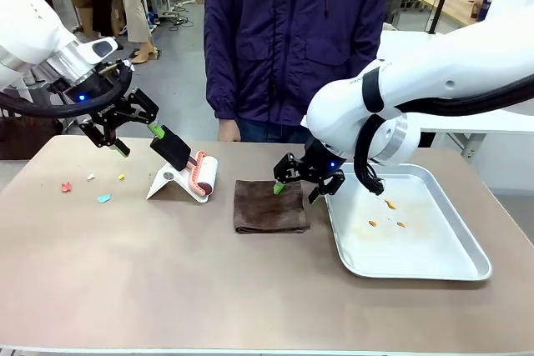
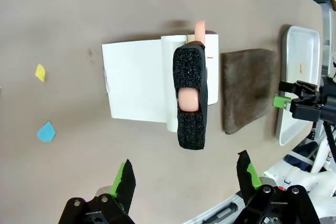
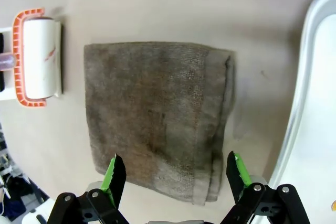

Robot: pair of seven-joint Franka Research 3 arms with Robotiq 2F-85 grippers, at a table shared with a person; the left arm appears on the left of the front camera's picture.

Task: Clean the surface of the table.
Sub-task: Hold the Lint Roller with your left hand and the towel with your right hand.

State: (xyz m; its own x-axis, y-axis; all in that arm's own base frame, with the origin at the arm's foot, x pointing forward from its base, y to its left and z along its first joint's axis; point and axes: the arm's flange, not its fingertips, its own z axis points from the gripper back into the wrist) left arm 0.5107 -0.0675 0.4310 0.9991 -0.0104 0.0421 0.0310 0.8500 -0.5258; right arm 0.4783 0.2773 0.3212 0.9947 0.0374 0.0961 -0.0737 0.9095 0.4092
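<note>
Tabletop (image 1: pixel 167 289): beige-brown, spans the near ground between the two arms and a person in a dark jacket (image 1: pixel 292 39) at the far edge.

Left jaws: apart, nothing between them, hovering above the black handle of a lint roller (image 1: pixel 200 174). Green pads (image 2: pixel 125 177) stand either side of the handle in the left wrist view, not touching it. The roller rests on a white stand (image 2: pixel 136 85).

Right jaws: apart, empty, just above a folded brown cloth (image 1: pixel 269 206) lying flat mid-table. Whether a fingertip touches the cloth cannot be told.

Metal tray (image 1: pixel 417 273): right of the cloth, just beside it, a few orange scraps (image 1: pixel 390 204) inside.

Left end of tabletop: small paper scraps (image 1: pixel 103 198) in red, white, yellow and blue, lying loose, well apart from the roller stand.
</note>
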